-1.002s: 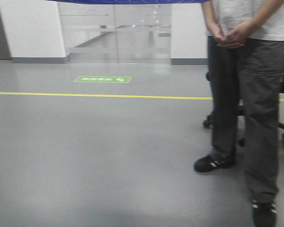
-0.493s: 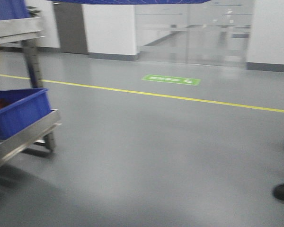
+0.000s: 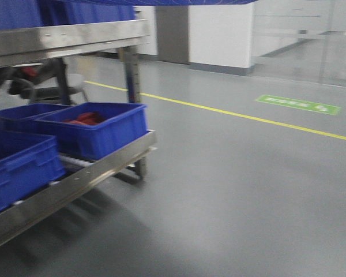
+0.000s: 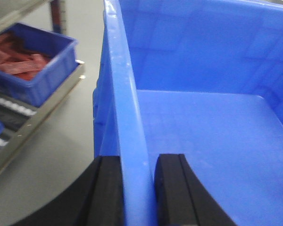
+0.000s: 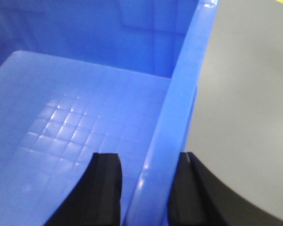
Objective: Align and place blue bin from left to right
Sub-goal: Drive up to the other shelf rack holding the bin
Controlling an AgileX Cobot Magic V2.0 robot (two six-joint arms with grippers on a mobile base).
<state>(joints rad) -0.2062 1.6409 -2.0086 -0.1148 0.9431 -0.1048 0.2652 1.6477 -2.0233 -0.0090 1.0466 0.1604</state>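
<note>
Holding the bin (image 4: 203, 132) in the air between both arms, we have one gripper on each side wall. The left gripper (image 4: 137, 188) is clamped over the left rim, one finger inside and one outside. The right gripper (image 5: 148, 188) pinches the right rim the same way. The bin is empty, and both gripped walls run straight away from the wrists, so we judge it sits square across our front. In the front view only a blue strip of it shows at the top edge.

What matters next is the rack (image 3: 75, 34), which lies to our left and ahead. The left arm is nearer to it, and the left wrist view shows the lower shelf (image 3: 92, 173) just beyond the left wall.

Counting: one bin carried, two grippers on it. Three blue tubs sit on the lower shelf, and the red-filled tub (image 3: 98, 135) is the one nearest the shelf's right end. More blue crates sit on the upper level, cropped too much to count. To the right is grey floor (image 3: 230, 190) with one yellow line (image 3: 248, 117).
</note>
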